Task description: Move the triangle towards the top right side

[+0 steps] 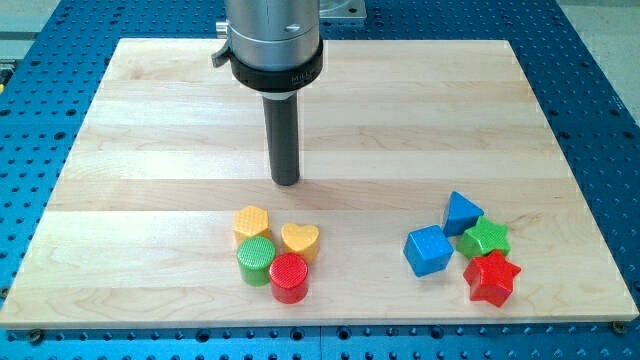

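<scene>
Our rod hangs over the middle of the wooden desk [140, 120], and my tip [287, 183] rests on bare wood, touching no block. We have no fingers on this rig, so nothing is apart, together or clamped; the rod alone does the pushing.

The task's thing, the blue triangle [461, 213], sits toward the view's lower right, at the top of a tight cluster. Just below and to its left lies the blue cube [428, 250]; the green star [485, 238] is just beside it on the lower right and seems to touch it, and the red star [492, 277] sits below that. A second cluster lies below my tip, near the view's bottom centre: the yellow hexagon [251, 222], the yellow heart [300, 240], the green cylinder [256, 260] and the red cylinder [288, 277], packed together. My tip is near this group but above it, and well apart from the triangle.

We judge that the approach step is in hand: the triangle looks untouched. The next move calls for bringing my tip round to the triangle's lower-left side, into the narrow gap above the blue cube, so that a push carries it up and to the view's right. The risk, as we see it, is clipping the cube or dragging the green star along.
</scene>
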Robot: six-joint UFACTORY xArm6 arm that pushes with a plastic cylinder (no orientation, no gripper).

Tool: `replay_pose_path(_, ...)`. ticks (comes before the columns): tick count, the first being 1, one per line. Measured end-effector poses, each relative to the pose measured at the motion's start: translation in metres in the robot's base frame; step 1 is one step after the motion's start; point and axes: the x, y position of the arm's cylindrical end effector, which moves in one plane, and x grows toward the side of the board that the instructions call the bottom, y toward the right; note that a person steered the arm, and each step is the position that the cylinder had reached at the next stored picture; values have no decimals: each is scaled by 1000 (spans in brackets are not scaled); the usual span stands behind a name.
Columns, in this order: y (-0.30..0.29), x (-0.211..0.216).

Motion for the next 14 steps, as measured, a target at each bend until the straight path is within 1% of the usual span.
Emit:
replay_pose_path(2, -1, 2)
replay_pose_path(3, 0, -17)
replay_pose_path(4, 99, -51)
replay_pose_path(5, 152, -46)
replay_pose_path(7, 234, 12)
replay_pose_path(8, 291, 48)
replay_pose_path(9, 244, 98)
replay_pose_path(10, 219, 106)
replay_pose_path(12, 167, 35)
replay_pose_path(13, 180, -32)
replay_pose_path(14, 164, -38)
